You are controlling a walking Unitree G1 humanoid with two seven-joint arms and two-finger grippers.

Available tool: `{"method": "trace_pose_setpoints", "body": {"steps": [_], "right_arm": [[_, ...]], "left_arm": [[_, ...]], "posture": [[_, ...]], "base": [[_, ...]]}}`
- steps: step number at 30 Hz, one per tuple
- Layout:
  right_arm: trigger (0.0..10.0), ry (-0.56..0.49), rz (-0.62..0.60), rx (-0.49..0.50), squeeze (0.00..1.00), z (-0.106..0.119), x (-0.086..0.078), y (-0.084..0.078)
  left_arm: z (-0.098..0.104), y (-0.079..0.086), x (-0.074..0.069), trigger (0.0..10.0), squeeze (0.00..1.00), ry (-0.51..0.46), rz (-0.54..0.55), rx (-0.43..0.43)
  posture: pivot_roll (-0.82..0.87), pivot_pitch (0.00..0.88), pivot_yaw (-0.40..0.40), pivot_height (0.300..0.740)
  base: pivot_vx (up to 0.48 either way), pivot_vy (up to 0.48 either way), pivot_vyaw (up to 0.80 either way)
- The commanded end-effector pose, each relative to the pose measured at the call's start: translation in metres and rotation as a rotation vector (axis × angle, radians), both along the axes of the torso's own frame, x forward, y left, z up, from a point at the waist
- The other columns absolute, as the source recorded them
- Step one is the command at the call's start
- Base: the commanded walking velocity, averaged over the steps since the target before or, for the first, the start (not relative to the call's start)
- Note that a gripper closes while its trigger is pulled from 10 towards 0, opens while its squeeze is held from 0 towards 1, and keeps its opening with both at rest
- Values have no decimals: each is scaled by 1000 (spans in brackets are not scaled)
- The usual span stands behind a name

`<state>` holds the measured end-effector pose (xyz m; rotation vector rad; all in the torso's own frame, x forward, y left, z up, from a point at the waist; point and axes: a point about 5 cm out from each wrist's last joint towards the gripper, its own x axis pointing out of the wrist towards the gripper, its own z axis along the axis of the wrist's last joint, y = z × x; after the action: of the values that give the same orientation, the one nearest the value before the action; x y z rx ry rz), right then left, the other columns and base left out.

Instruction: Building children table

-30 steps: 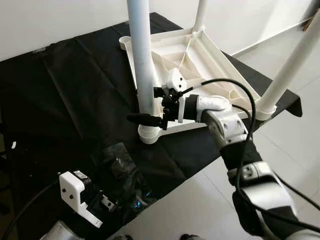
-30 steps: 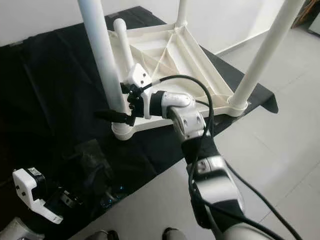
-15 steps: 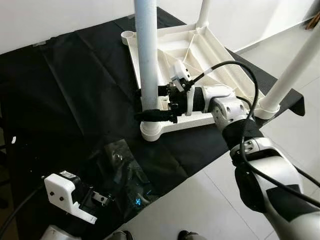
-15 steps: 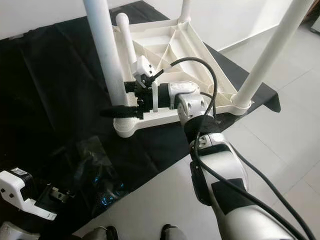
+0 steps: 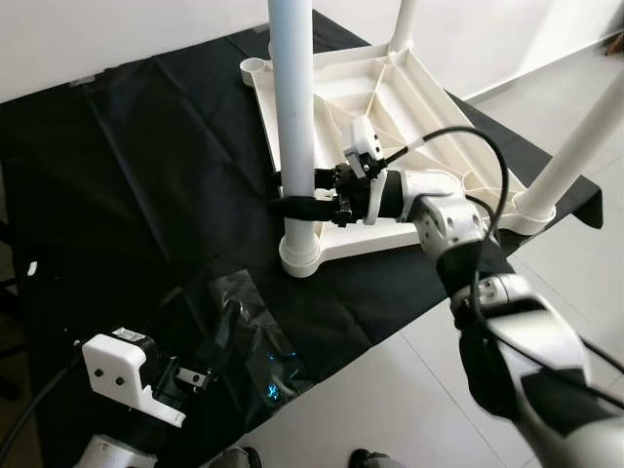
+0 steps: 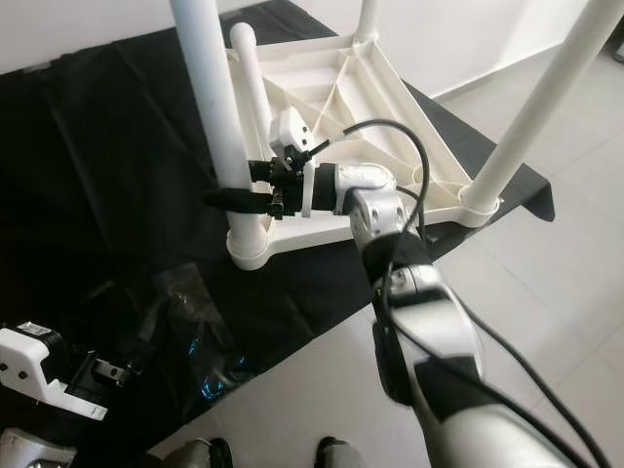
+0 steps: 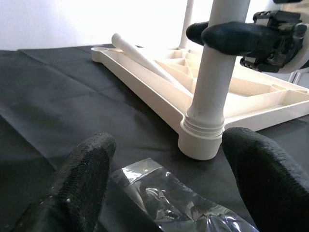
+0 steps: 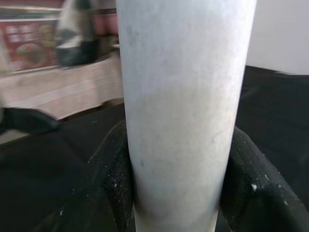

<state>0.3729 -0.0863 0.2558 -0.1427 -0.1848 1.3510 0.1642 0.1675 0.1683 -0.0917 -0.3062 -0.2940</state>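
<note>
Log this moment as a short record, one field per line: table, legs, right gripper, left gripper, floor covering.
table: white tabletop, upside down on the cloth
legs: three standing in corner sockets; a fourth leg lies loose on the underside
right gripper: right gripper, fingers shut on near corner leg, low above its socket
left gripper: left gripper, fingers open, low over clear plastic bag
floor covering: black cloth

Head stereo pair is aimed forward and down from above; the same scene is covered by both eyes: upturned white tabletop (image 5: 390,93) on black cloth (image 5: 146,175). Left wrist cam is set low near the cloth, facing the near leg (image 7: 212,87) from a short way off. Right wrist cam is pressed close against that same leg. The leg is shared by all four views.
</note>
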Motion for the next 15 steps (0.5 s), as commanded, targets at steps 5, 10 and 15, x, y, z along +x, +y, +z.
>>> {"method": "trace_pose_setpoints", "body": {"steps": [5,10,15], "right_arm": [[0,108,-973,56,0,-69,-49,-1],[0,179,-818,77,0,-84,-78,34],[7608,175,-749,70,0,-83,-76,43]], "left_arm": [[-5,7,2,10000,0,18,28,3],[-7,7,5,10000,0,21,22,11],[-8,7,7,10000,0,23,22,14]], "posture": [[43,248,7,740],[47,230,14,740],[42,220,10,740]], "base": [[0,0,0],[0,0,0],[0,0,0]]}}
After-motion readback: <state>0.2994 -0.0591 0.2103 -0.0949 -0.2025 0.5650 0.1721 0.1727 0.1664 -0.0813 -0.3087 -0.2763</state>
